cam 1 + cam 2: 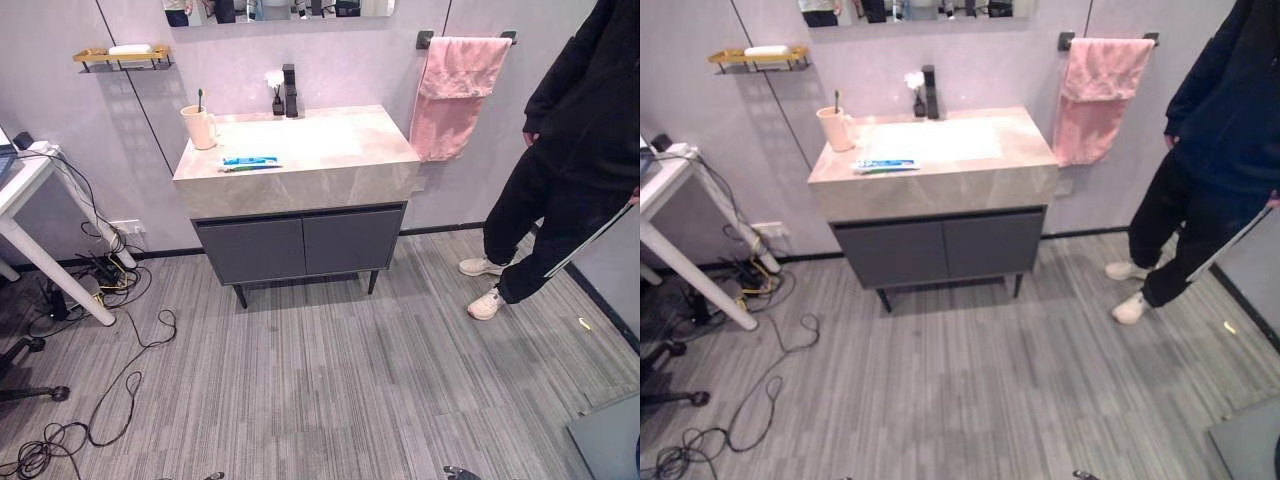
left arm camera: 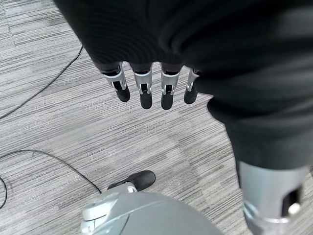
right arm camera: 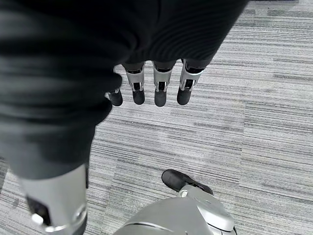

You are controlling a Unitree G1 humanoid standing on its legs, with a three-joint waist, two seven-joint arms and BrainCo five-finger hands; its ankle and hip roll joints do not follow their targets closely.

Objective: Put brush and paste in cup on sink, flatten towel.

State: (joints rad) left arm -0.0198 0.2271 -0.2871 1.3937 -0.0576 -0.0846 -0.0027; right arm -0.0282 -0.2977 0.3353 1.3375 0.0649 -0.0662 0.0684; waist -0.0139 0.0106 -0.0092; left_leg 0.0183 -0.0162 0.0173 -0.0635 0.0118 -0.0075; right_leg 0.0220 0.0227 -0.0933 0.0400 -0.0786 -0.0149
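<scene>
A cream cup (image 1: 200, 127) stands at the back left of the stone sink counter (image 1: 330, 165), with a brush handle sticking out of it. A blue and white paste tube (image 1: 250, 160) lies near the counter's front left edge, a thin toothbrush (image 1: 250, 168) right beside it. A pink towel (image 1: 452, 92) hangs bunched and crooked on a dark wall bar to the right of the sink. My left hand (image 2: 146, 88) hangs over the floor, fingers straight and empty. My right hand (image 3: 156, 88) hangs the same way, empty.
A person in dark clothes (image 1: 570, 150) stands to the right of the sink, close to the towel. A black tap (image 1: 290, 92) rises at the back of the basin. A white desk (image 1: 30, 215) and floor cables (image 1: 110, 270) lie to the left. A wall shelf (image 1: 120, 55) hangs above.
</scene>
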